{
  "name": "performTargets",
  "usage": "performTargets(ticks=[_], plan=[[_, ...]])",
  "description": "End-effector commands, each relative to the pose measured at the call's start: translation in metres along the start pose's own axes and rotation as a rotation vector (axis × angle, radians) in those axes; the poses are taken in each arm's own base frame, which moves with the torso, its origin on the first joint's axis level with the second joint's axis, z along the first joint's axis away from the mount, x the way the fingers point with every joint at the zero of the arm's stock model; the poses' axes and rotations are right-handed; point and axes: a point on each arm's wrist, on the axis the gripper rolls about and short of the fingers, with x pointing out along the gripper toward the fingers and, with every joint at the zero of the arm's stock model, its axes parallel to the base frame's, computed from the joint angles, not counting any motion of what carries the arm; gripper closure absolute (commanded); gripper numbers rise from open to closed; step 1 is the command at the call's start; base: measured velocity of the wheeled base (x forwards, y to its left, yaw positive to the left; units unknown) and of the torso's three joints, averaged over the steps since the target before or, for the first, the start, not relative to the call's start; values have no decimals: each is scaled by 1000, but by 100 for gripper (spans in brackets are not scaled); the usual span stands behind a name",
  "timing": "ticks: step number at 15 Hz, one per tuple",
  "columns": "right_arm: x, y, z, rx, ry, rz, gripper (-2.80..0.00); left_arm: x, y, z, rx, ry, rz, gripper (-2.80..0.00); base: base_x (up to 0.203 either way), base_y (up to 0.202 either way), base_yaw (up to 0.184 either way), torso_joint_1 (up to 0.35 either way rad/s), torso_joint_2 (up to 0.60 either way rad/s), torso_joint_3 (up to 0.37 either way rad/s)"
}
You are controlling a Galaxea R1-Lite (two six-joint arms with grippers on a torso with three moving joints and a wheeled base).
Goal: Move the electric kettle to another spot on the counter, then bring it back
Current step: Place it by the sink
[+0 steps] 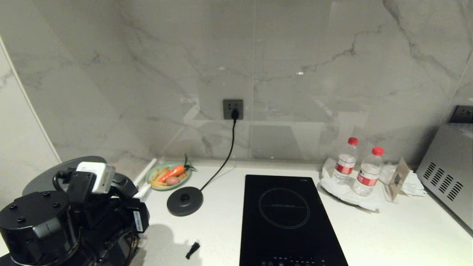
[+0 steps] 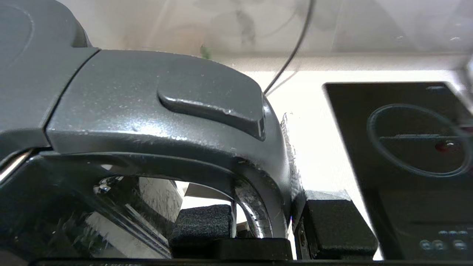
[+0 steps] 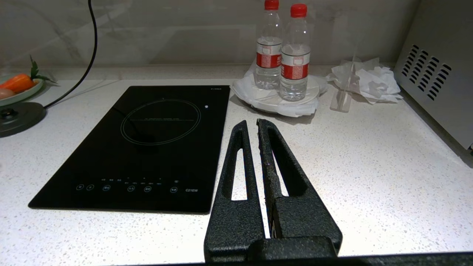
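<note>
- While the left gripper [image 2: 262,218] grasps the kettle [image 2: 155,111] by its handle at the counter's [image 1: 406,236] left edge, bare room lies beside the cooktop [image 1: 288,218]
- Right gripper [image 3: 255,125] is clenched, holding nothing, above white speckled stone

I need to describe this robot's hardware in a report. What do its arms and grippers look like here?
The left arm is bulky glossy black, with bolted round joint caps, a white camera module on the wrist, a looped black cable and a white label. The right gripper has two long, tapering, matte black fingers with a rough, grainy texture and slotted cut-outs. The left gripper's pads are similar black blocks.
</note>
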Motion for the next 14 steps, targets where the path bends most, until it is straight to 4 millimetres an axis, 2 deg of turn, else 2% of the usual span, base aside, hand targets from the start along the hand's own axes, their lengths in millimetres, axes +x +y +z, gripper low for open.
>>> performTargets(ticks=[1,5,8,14], plan=[[0,0,0,0,0,0,0,-7,10,0,-14,-14,37,0,0,0,0,0,0,0],[0,0,0,0,1,0,0,-31,22,-9,-62,-19,35,0,0,0,0,0,0,0],[0,0,0,-2,0,0,0,-34,24,-17,-84,16,40,0,0,0,0,0,0,0],[0,0,0,-2,0,0,0,-33,24,-18,-102,19,41,0,0,0,0,0,0,0]])
